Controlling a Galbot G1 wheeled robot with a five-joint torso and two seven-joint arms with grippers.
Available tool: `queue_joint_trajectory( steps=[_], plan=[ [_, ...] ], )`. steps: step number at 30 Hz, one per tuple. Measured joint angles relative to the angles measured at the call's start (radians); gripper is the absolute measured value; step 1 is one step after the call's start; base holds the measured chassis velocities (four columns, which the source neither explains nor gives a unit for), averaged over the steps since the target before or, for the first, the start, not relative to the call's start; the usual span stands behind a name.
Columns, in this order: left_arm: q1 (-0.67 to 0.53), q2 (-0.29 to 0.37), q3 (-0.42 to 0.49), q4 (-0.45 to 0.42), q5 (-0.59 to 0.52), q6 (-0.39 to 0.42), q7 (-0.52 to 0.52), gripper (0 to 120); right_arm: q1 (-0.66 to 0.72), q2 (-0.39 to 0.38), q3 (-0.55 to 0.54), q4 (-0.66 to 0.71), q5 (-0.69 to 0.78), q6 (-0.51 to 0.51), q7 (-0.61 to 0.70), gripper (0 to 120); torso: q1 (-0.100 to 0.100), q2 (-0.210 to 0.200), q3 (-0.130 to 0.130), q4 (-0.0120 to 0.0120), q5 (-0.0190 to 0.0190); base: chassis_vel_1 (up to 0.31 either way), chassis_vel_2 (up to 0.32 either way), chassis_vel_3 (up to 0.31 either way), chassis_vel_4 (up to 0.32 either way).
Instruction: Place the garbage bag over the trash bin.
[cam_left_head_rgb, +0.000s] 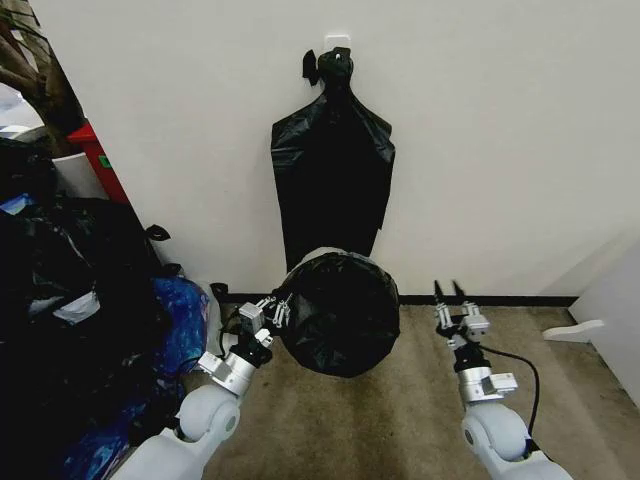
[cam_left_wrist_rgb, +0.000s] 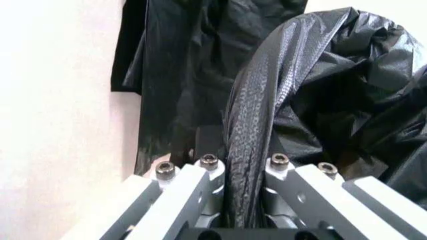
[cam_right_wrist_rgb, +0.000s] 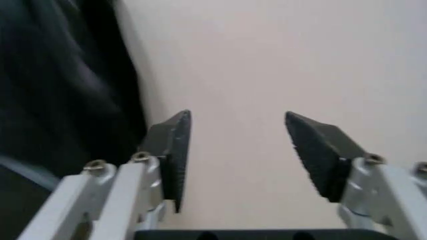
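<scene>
Beige carpet (cam_left_head_rgb: 380, 400) and a plain white wall (cam_left_head_rgb: 500, 140) form the setting; flat black bags on a wall hook (cam_left_head_rgb: 333, 160) occupy the upper centre of the head view, and a heap of stuffed black bags (cam_left_head_rgb: 70, 300) fills its left edge. At centre frame the garbage bag (cam_left_head_rgb: 335, 312) is draped over a round form, presumably the trash bin, whose white rim is visible at the back edge, past the plastic. The left gripper (cam_left_head_rgb: 268, 312) sits at the left edge of that covered form, its fingers clamped on a gathered fold of the bag; the left wrist view shows the glossy pleat (cam_left_wrist_rgb: 250, 150) running lengthwise between the two fingers (cam_left_wrist_rgb: 200, 170). The right gripper (cam_left_head_rgb: 449, 295) stands in the right half of the head view, well apart from the bag, its fingers spread and empty; in the right wrist view the serrated fingers (cam_right_wrist_rgb: 175, 150) face bare wall, with black plastic at the frame's left. Judged from this layout, the bag lies toward frame centre from the right fingers, so the unheld right side of the rim is the nearer work for that arm.
</scene>
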Motion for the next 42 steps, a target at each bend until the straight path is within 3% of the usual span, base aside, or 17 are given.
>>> queue_joint_trajectory(
  steps=[2, 3, 5, 8, 9, 11, 13, 15, 18, 23, 26, 32, 36, 42],
  plan=[
    [0.008, -0.011, 0.008, -0.024, 0.007, 0.034, -0.053, 4, -0.072, -0.006, -0.046, 0.224, 0.114, -0.031, 0.002, 66, 0.0, 0.0, 0.0, 0.0002, -0.0003, 0.0, 0.0, 0.0, 0.0],
    [0.008, -0.011, 0.008, -0.024, 0.007, 0.034, -0.053, 4, -0.072, -0.006, -0.046, 0.224, 0.114, -0.031, 0.002, 66, 0.0, 0.0, 0.0, 0.0002, -0.0003, 0.0, 0.0, 0.0, 0.0],
    [0.007, -0.03, 0.018, -0.031, 0.021, 0.061, -0.101, 4, -0.125, -0.006, -0.099, 0.351, 0.108, -0.053, -0.012, 74, 0.0, 0.0, 0.0, 0.0003, -0.0003, 0.0, 0.0, 0.0, 0.0],
    [0.007, -0.056, 0.027, -0.037, 0.039, 0.085, -0.155, 4, -0.168, -0.008, -0.164, 0.412, -0.013, -0.089, -0.014, 83, 0.0, 0.0, 0.0, -0.0001, -0.0003, 0.0, 0.0, 0.0, 0.0],
    [0.009, -0.076, 0.03, -0.042, 0.053, 0.092, -0.176, 4, -0.185, -0.01, -0.196, 0.412, -0.125, -0.12, -0.003, 89, 0.0, 0.0, 0.0, -0.0001, -0.0003, 0.0, 0.0, 0.0, 0.0],
    [0.01, -0.084, 0.032, -0.044, 0.061, 0.093, -0.181, 4, -0.189, -0.011, -0.21, 0.403, -0.176, -0.133, 0.005, 90, 0.0, 0.0, 0.0, 0.0, -0.0002, 0.0, 0.0, 0.0, 0.0],
    [0.016, -0.11, 0.036, -0.048, 0.09, 0.089, -0.186, 4, -0.187, -0.013, -0.259, 0.368, -0.282, -0.182, 0.05, 81, 0.0, 0.0, 0.0, 0.0001, 0.0, 0.0, 0.0, 0.0, 0.0],
    [0.019, -0.124, 0.038, -0.048, 0.121, 0.068, -0.184, 4, -0.176, -0.015, -0.303, 0.358, -0.297, -0.244, 0.103, 73, 0.0, 0.0, 0.0, 0.0, 0.0, 0.0, 0.0, 0.0, 0.0],
    [0.023, -0.131, 0.039, -0.041, 0.151, 0.038, -0.17, 4, -0.162, -0.016, -0.334, 0.353, -0.287, -0.289, 0.145, 67, 0.0, 0.0, 0.0, 0.0001, 0.0001, 0.0, 0.0, 0.0, 0.0],
    [0.044, -0.138, 0.042, -0.014, 0.218, -0.047, -0.102, 4, -0.104, -0.018, -0.39, 0.362, -0.195, -0.441, 0.228, 43, 0.0, 0.0, 0.0, 0.0001, 0.0, 0.0, 0.0, 0.0, 0.0],
    [0.054, -0.14, 0.044, -0.009, 0.234, -0.062, -0.09, 4, -0.078, -0.018, -0.407, 0.362, -0.173, -0.492, 0.253, 36, 0.0, 0.0, 0.0, 0.0002, 0.0, 0.0, 0.0, 0.0, 0.0],
    [0.074, -0.155, 0.045, 0.01, 0.278, -0.095, -0.064, 4, 0.002, -0.012, -0.432, 0.298, -0.171, -0.651, 0.319, 11, 0.0, 0.0, 0.0, 0.0001, 0.0, 0.0, 0.0, 0.0, 0.0],
    [0.084, -0.157, 0.046, 0.011, 0.288, -0.101, -0.059, 4, 0.04, -0.012, -0.436, 0.268, -0.163, -0.723, 0.359, 0, 0.0, 0.0, 0.0, 0.0001, 0.0, 0.0, 0.0, 0.0, 0.0],
    [0.096, -0.157, 0.046, 0.02, 0.31, -0.11, -0.053, 4, 0.115, -0.012, -0.44, 0.235, -0.085, -0.799, 0.399, 0, 0.0, 0.0, 0.0, 0.0002, 0.0, 0.0, 0.0, 0.0, 0.0]
  ],
)
